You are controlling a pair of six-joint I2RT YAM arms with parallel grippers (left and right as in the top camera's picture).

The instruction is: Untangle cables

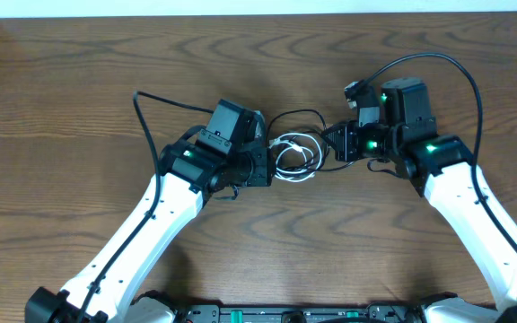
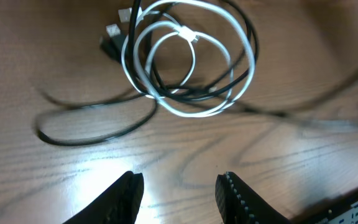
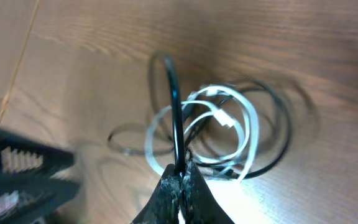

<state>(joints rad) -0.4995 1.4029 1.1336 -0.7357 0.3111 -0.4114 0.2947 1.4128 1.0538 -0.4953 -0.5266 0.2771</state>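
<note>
At the bottom edge of the right wrist view, the right claw (image 3: 179,180) is pinched together on a strand of black cable (image 3: 175,112), which arcs up from the tips toward the middle of the frame. Low in the left wrist view, the left claw (image 2: 179,190) stands apart over bare worktop (image 2: 303,155), with nothing between its fingers (image 2: 124,194).

Just beyond both, the cables (image 1: 294,154) lie in a small knot at the centre of the overhead frame, between the two claws. A white cable (image 2: 189,36) is coiled in several rings, with black loops threaded through and around it. Farther back, at the upper left of the left wrist view, small plug ends (image 2: 112,31) rest beside the coil.

The cords look thin, light and limp. A pull on one strand would likely drag the whole bundle along, and the smooth jackets may slip in a light pinch. A sensible hold for the free claw would be the white coil's near rim or a plug end, pinning the bundle while the black strand is drawn out.
</note>
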